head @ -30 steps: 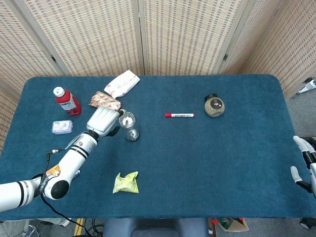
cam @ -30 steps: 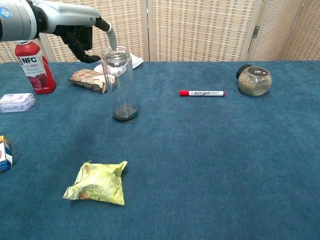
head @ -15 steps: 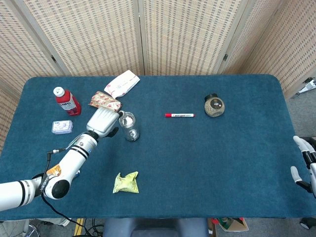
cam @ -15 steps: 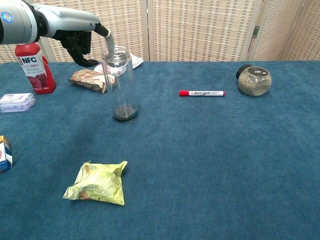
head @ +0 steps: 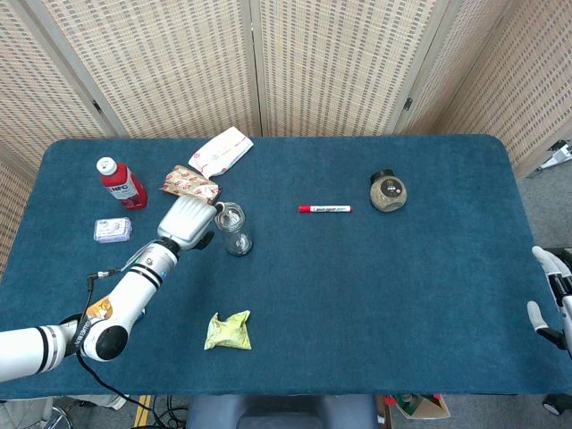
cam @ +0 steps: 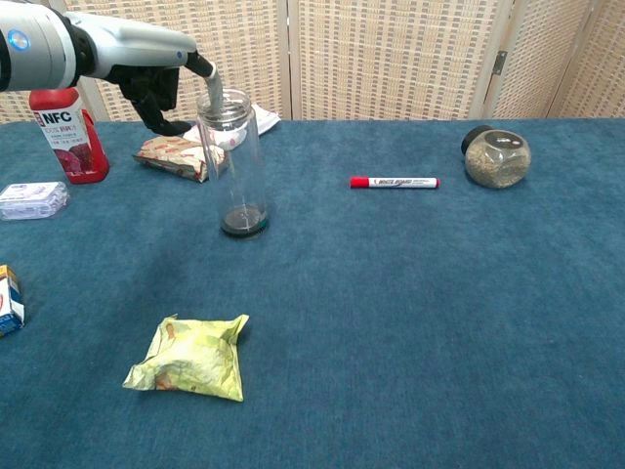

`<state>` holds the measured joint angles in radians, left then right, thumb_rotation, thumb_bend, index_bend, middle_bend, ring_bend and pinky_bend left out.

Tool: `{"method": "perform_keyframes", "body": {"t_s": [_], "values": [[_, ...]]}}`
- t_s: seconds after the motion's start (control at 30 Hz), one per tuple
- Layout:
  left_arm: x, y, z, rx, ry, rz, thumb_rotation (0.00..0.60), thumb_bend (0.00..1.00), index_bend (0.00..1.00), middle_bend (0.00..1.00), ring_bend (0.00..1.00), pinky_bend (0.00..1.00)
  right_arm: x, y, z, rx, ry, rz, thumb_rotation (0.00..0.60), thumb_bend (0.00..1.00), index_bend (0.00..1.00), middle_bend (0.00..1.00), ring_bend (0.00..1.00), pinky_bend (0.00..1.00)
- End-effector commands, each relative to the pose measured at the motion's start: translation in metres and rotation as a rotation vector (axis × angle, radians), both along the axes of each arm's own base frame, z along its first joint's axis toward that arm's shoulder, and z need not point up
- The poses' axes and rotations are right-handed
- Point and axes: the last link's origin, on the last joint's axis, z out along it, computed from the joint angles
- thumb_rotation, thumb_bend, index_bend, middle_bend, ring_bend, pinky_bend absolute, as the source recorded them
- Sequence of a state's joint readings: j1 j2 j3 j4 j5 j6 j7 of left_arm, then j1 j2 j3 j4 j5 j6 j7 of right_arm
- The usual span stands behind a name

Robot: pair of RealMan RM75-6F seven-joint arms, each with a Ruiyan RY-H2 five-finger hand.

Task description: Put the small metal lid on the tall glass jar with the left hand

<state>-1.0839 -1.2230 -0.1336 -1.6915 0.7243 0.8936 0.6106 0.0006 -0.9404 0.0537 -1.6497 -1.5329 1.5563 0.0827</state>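
Nearest, at table 7 o'clock, a crumpled green packet [cam: 188, 357]; a small carton [cam: 9, 298] sits at the left edge. Right hand [head: 550, 302] idles off the table at 4 o'clock, fingers apart, holding nothing. Mid-table at about 10 o'clock stands the jar [cam: 235, 164], upright, clear glass; glare at its mouth makes it hard to tell whether the lid is on it. Left hand [cam: 159, 76] is just beside the jar at the rim's 9 o'clock, one finger at the mouth, the rest curled down; it holds nothing. Judgement: lid is light, stiff, slick; take it by the rim. The jar is tall, fragile and tippy, so press straight down. Farther: marker [cam: 395, 182], round jar [cam: 496, 156], red bottle [cam: 63, 130], snack packs [cam: 175, 154].
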Motion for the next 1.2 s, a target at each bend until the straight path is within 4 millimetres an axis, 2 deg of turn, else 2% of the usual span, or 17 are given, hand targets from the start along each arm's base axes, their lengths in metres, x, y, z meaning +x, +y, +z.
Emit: {"method": "perform_keyframes", "body": {"t_s": [0.03,0.27,0.47,0.6,0.77,0.83,0.97,1.07,1.2], "values": [[0.001,0.000,0.000,0.001,-0.002,-0.001,0.600,0.44,0.31,1.00,0.97,1.00,0.000,0.000,0.000,0.000,0.000,0.000,0.600,0.42,0.05,0.15,0.03,0.13],[0.007,-0.001,0.011,0.024,-0.088,0.005,0.600,0.44,0.30,0.99,0.95,1.00,0.000,0.000,0.001,-0.002,0.000,0.001,0.600,0.42,0.05,0.15,0.03,0.13],[0.005,-0.005,0.032,0.072,-0.238,0.018,0.600,0.44,0.25,0.93,0.89,1.00,0.000,-0.002,0.001,0.002,-0.001,0.003,0.600,0.42,0.05,0.15,0.03,0.13],[-0.014,-0.014,0.048,0.133,-0.302,0.049,0.600,0.44,0.22,0.85,0.80,1.00,-0.001,-0.003,0.001,0.005,-0.002,-0.001,0.600,0.42,0.05,0.15,0.03,0.13],[-0.052,-0.033,0.069,0.239,-0.376,0.150,0.600,0.44,0.22,0.65,0.62,1.00,-0.003,-0.005,-0.001,0.018,-0.005,-0.009,0.600,0.42,0.05,0.15,0.03,0.13],[-0.069,-0.044,0.073,0.276,-0.376,0.191,0.600,0.44,0.22,0.58,0.57,0.95,-0.004,-0.006,-0.001,0.025,-0.007,-0.012,0.600,0.42,0.05,0.15,0.03,0.13],[-0.100,-0.069,0.075,0.321,-0.353,0.245,0.600,0.42,0.22,0.44,0.47,0.77,-0.005,-0.009,-0.003,0.039,-0.008,-0.010,0.600,0.42,0.05,0.15,0.03,0.13],[-0.120,-0.091,0.072,0.342,-0.349,0.273,0.600,0.39,0.22,0.37,0.38,0.61,-0.005,-0.012,-0.006,0.053,-0.008,-0.004,0.600,0.42,0.05,0.15,0.03,0.13],[-0.143,-0.120,0.064,0.369,-0.345,0.291,0.600,0.36,0.22,0.30,0.29,0.48,-0.006,-0.014,-0.011,0.080,-0.010,-0.004,0.600,0.42,0.05,0.15,0.03,0.13]]}}
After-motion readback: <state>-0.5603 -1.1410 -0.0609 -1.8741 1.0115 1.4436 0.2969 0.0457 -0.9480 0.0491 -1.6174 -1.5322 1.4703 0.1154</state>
